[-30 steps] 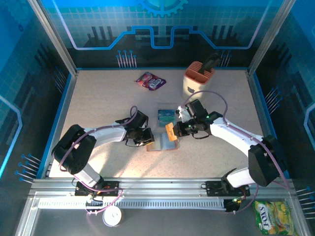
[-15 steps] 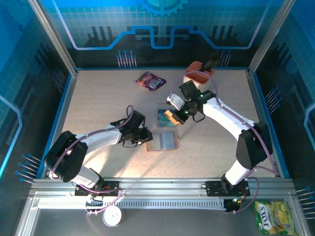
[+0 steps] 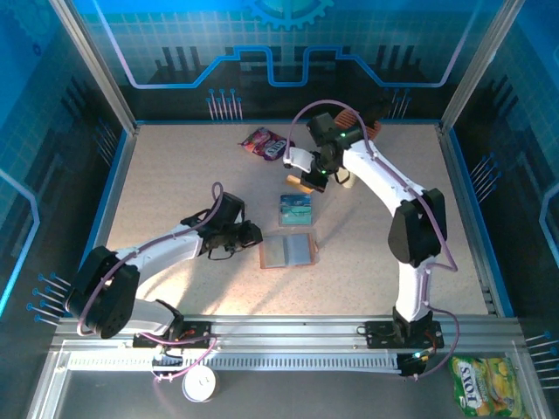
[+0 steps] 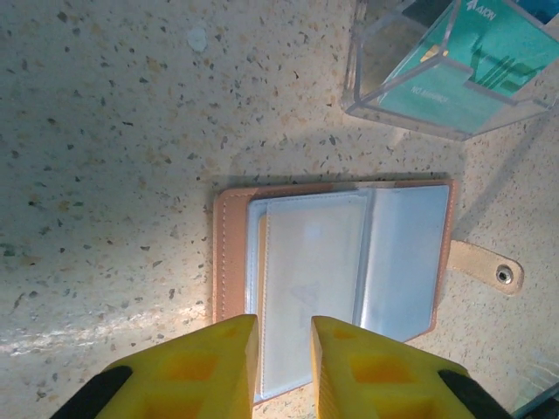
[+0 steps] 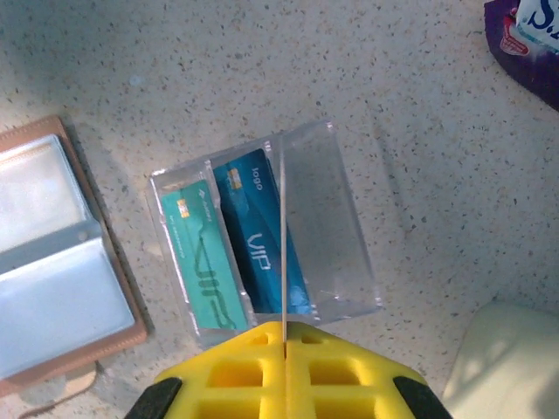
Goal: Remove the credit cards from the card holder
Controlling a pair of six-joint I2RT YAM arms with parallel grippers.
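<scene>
R jaws pinch 1 card [image 3: 299, 182] — 2 boxed.

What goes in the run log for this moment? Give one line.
left end effector: slightly open, empty, beside card holder | right end effector: shut on credit card over clear box | card holder: open flat

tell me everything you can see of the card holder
The card holder is a tan leather bifold lying open and flat on the speckled table, grey-blue translucent pockets facing up, looking empty. A snap strap sticks out from one side. Nothing grips it; a clear box with teal cards sits just beyond, apart.
</scene>
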